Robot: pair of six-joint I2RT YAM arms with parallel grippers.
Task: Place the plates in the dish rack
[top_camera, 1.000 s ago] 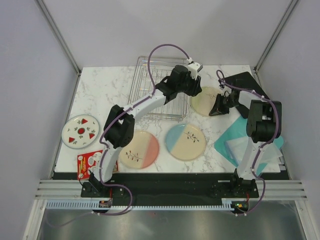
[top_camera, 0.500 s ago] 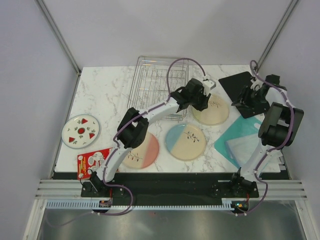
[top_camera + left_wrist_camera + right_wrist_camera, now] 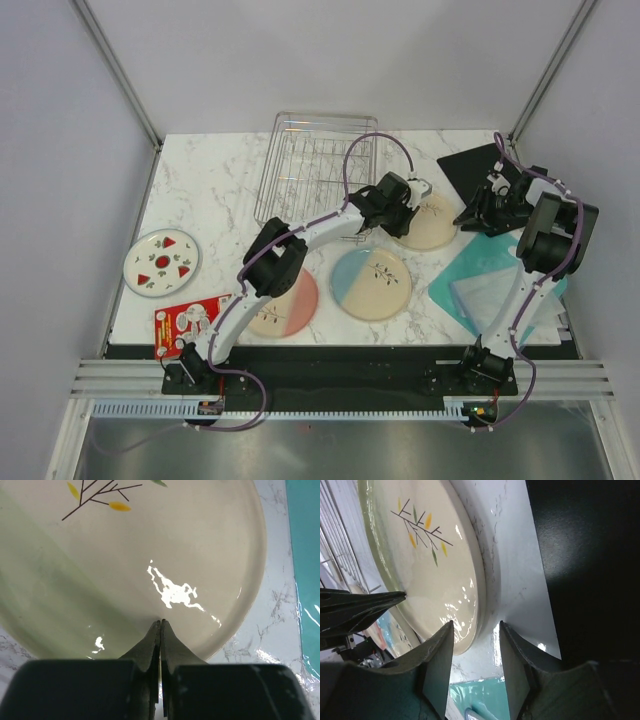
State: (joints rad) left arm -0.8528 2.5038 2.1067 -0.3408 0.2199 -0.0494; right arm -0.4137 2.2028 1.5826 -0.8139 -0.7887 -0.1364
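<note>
- The left tool point(image 3: 160, 624), jaws pressed together, plants its tip on the green plate point(image 3: 150, 545) near the rim.
- The right tool point(image 3: 476, 625) stands with jaws apart, astride the plate's opposite rim, gripping nothing yet.
- The plate lies on the desk point(image 3: 200, 190), just beside the dish rack point(image 3: 305, 170).
- Best practice, on this evidence: steady downward pressure stops the plate sliding, and one jaw slips under the rim before closing.
</note>
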